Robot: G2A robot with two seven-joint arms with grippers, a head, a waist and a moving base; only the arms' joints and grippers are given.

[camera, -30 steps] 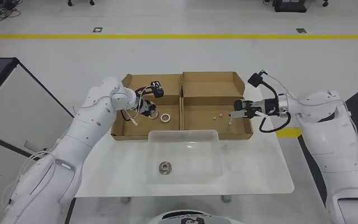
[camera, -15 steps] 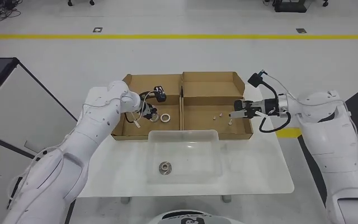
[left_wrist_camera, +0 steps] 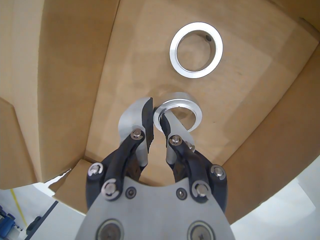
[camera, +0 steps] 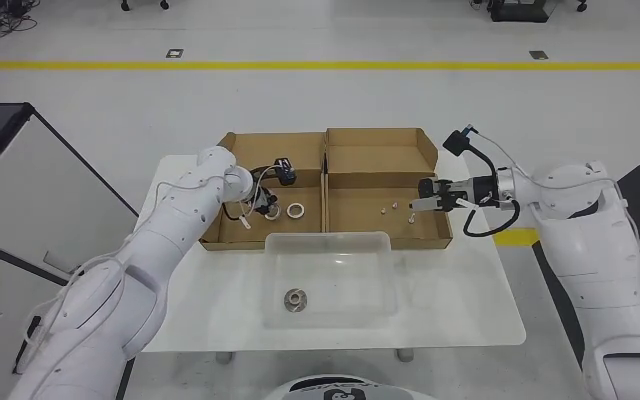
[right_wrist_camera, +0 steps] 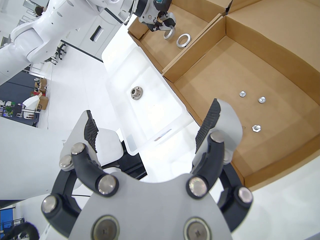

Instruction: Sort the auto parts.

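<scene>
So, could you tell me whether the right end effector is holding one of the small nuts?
No, the right end effector is open and empty, while three nuts lie loose on the cardboard box floor.

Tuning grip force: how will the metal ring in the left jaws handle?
Ring looks like solid machined metal, so it is likely rigid and heavy for its size. Its polished wall, pinched by the left gripper, may swivel or slip. Dropped on edge, it could roll.
</scene>
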